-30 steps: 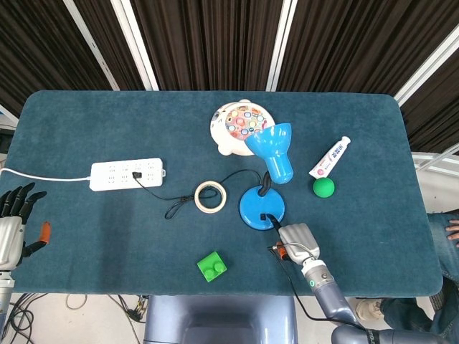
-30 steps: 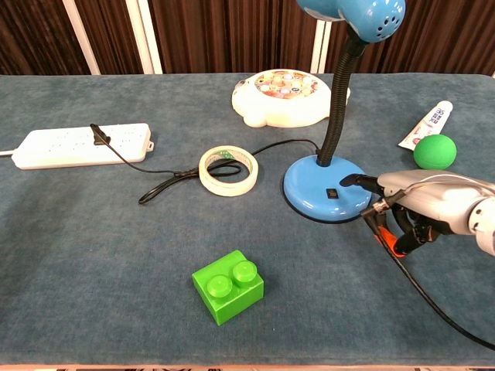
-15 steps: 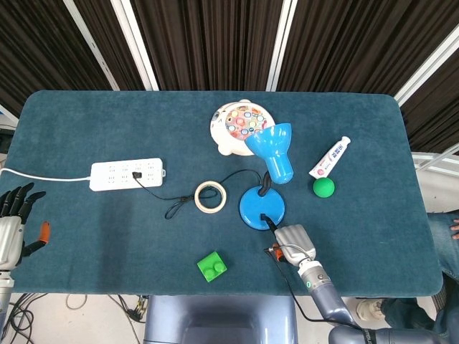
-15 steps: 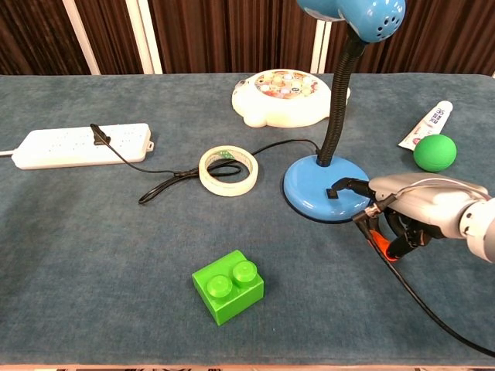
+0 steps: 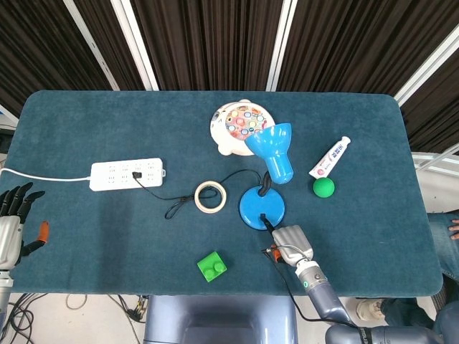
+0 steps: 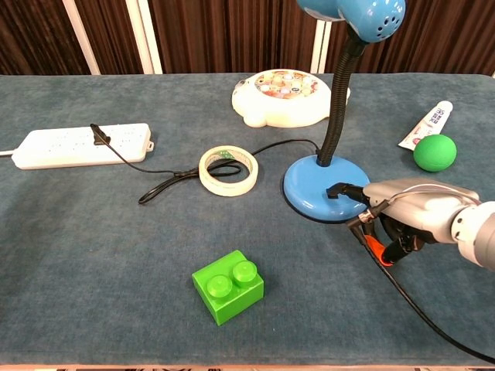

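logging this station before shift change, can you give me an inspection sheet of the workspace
surface: table under dark teal cloth.
job's things: blue desk lamp, upright; switch on base.
clutter: green block, tape roll, fishing toy, green ball, tube.
hands: right hand, a black fingertip on the lamp switch; left hand at the table's left edge, fingers apart, holding nothing.
cables: lamp cord plugged into white power strip.
surroundings: dark curtains.

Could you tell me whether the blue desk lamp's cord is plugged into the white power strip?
Plugged in: the lamp cord's black plug sits in the power strip.
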{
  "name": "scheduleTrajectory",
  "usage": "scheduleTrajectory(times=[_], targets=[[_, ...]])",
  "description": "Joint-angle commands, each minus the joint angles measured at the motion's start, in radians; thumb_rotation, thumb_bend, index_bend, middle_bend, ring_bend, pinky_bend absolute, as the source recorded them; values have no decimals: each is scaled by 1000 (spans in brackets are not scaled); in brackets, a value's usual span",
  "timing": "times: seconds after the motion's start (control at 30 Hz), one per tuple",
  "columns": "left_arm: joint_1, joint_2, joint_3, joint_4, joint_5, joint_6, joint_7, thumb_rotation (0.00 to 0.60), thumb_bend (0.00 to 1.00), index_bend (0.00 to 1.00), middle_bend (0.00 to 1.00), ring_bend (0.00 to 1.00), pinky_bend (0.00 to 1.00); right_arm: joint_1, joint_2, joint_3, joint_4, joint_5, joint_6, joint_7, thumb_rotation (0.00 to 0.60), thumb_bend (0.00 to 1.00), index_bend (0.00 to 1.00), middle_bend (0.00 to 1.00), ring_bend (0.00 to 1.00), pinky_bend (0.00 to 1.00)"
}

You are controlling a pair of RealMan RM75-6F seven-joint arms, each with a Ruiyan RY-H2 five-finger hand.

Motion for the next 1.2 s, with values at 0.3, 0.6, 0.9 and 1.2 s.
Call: scheduleTrajectory(times=[0.3, 0.6, 0.9, 1.2], targets=[[0, 0, 0, 0, 0, 0, 0, 600, 497, 173, 36, 0, 0, 15, 2, -9, 1, 20, 5, -1, 600, 616, 0, 602, 675, 1000], [0, 0, -1, 1, 0, 1, 0, 600, 496, 173, 36, 0, 0, 22, 3, -28, 1, 33, 4, -7, 600, 616, 1, 601, 675, 1000], [0, 0, 0, 2, 0, 0, -1, 600, 496, 173, 36, 0, 0, 25, 4, -44, 4, 43, 4, -13, 600, 616, 16, 602, 675, 1000], [1, 1, -3, 5, -5, 1, -2, 600, 497, 173, 36, 0, 0, 28, 7, -16, -6, 26, 43, 7, 600, 615, 16, 601, 672, 1000]])
